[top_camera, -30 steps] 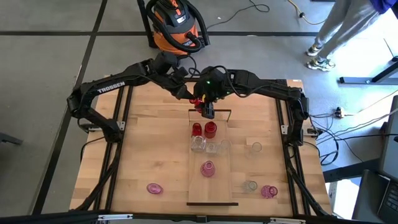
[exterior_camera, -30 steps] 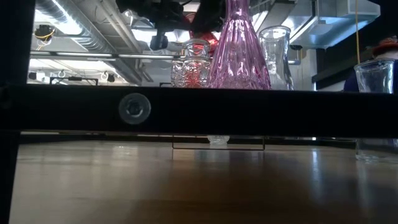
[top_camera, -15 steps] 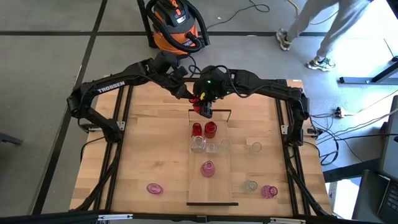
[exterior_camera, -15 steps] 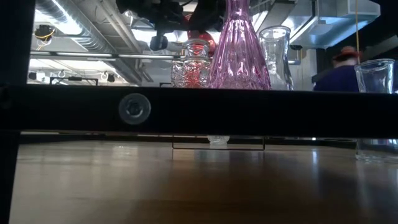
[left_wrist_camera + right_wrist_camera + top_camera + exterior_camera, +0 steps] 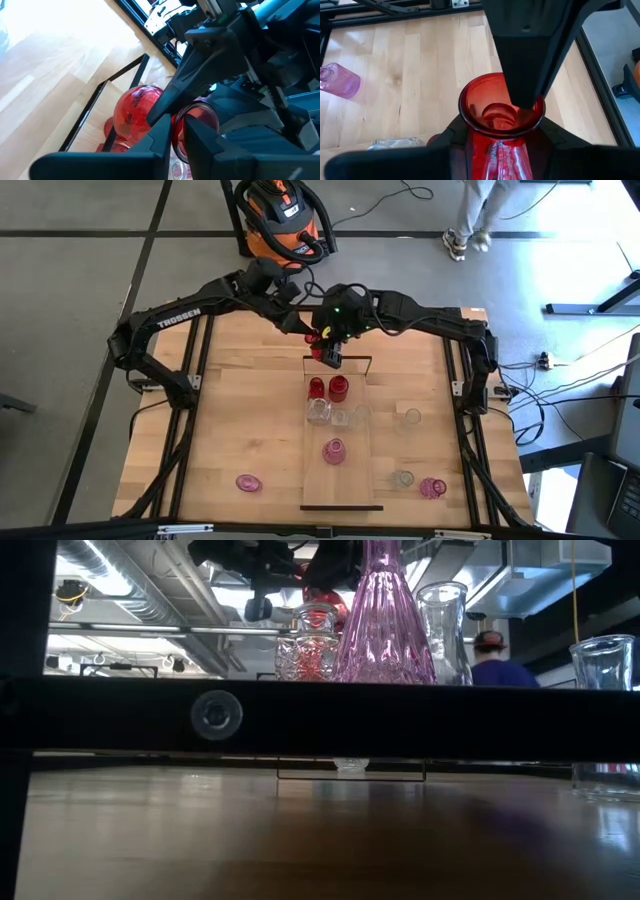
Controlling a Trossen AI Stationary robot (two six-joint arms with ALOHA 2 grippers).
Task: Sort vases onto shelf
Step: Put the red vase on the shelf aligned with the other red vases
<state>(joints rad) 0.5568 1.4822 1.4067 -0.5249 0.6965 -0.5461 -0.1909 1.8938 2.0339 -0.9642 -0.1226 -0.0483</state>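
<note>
High view: both arms meet above the far end of the shelf [image 5: 355,475]. The left gripper [image 5: 311,334] and right gripper [image 5: 331,356] share one red vase [image 5: 318,344], held in the air just off the shelf's end frame. This looks like a hand-over, so that the vase ends up in a grip suited to setting it down upright. Two red vases [image 5: 327,387] already stand side by side on the shelf, with clear vases [image 5: 340,416] in a row next to them and a pink vase [image 5: 334,450] nearer the front. This suggests sorting by colour. Four more vases wait on the table [image 5: 240,410], a pink one at each front corner area

Low view: the pink vase and clear ones stand upright on the shelf, close to the camera. The grippers show only as dark shapes high behind them

Left wrist view: the left jaws stand narrow, astride the red vase's rim, one finger inside the mouth. The right gripper's fingers reach in along the neck

Right wrist view: the right jaws pinch the neck just under the flared mouth, so the vase should not slip through
</note>
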